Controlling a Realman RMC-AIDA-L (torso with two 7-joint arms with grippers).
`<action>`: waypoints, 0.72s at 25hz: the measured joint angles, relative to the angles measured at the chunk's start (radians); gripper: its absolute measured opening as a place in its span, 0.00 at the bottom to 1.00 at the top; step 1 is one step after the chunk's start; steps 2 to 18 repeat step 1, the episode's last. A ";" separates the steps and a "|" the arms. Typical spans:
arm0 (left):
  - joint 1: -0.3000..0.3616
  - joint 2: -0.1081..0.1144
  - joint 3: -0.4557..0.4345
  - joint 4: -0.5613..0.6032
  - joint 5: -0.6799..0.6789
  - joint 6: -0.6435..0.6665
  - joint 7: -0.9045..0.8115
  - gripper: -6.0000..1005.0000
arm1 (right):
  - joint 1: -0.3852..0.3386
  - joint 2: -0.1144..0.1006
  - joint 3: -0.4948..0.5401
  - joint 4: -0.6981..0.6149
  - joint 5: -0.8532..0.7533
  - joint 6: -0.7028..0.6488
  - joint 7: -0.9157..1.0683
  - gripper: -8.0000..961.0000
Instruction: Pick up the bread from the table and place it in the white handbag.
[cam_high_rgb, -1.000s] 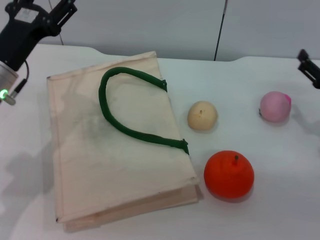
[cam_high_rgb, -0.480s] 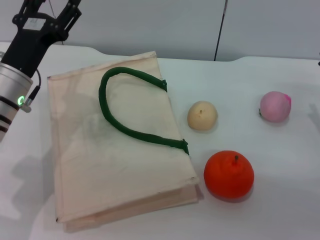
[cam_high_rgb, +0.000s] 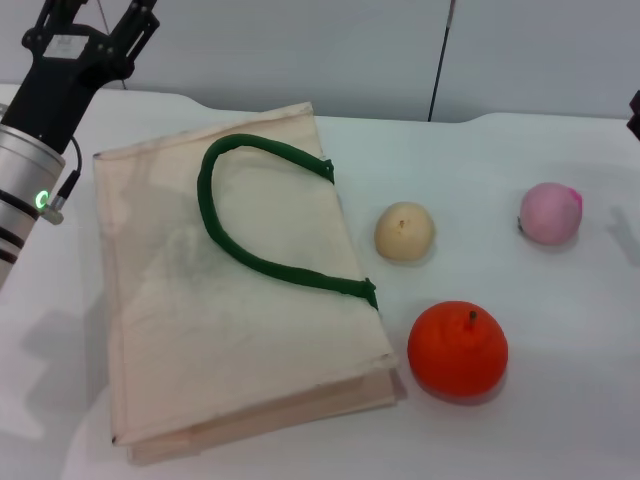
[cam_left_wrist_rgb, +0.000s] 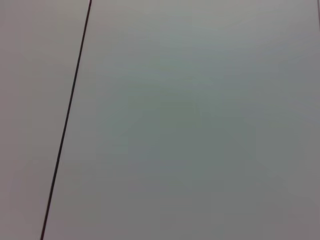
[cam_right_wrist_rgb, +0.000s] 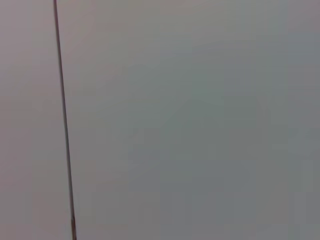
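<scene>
At the far left of the head view, the left gripper (cam_high_rgb: 95, 18) is raised above the back left corner of the white bench (cam_high_rgb: 500, 160). Its dark jaws are spread apart with nothing between them. Its silver wrist, with a small green light, slants down toward the left edge.

Just to its right lies the white handbag (cam_high_rgb: 200, 330). It lies flat on the bench and covers most of the left half of the view, with its near edge running across the front. One dark green handle (cam_high_rgb: 225, 235) curves in a loop across its upper face, both ends fixed along the bag's right edge.

Beside that edge, a little apart from it, sits a round cream ball (cam_high_rgb: 404, 231). In front of the ball and slightly to its right rests an orange fruit (cam_high_rgb: 458, 349) with a short stem on top. Well to the right is a pink ball (cam_high_rgb: 550, 212).

Only a dark sliver of the right gripper (cam_high_rgb: 635, 112) shows at the right edge, and I cannot tell whether it is open or closed.

Both wrist views show only a plain grey wall (cam_left_wrist_rgb: 200, 125) crossed by a thin dark seam (cam_right_wrist_rgb: 63, 125).
</scene>
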 joint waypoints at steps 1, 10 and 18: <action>0.000 -0.001 0.000 0.000 -0.005 0.000 0.004 0.83 | 0.002 0.000 0.000 0.001 0.000 -0.005 0.000 0.92; 0.000 -0.001 0.000 0.000 -0.005 0.000 0.004 0.83 | 0.002 0.000 0.000 0.001 0.000 -0.005 0.000 0.92; 0.000 -0.001 0.000 0.000 -0.005 0.000 0.004 0.83 | 0.002 0.000 0.000 0.001 0.000 -0.005 0.000 0.92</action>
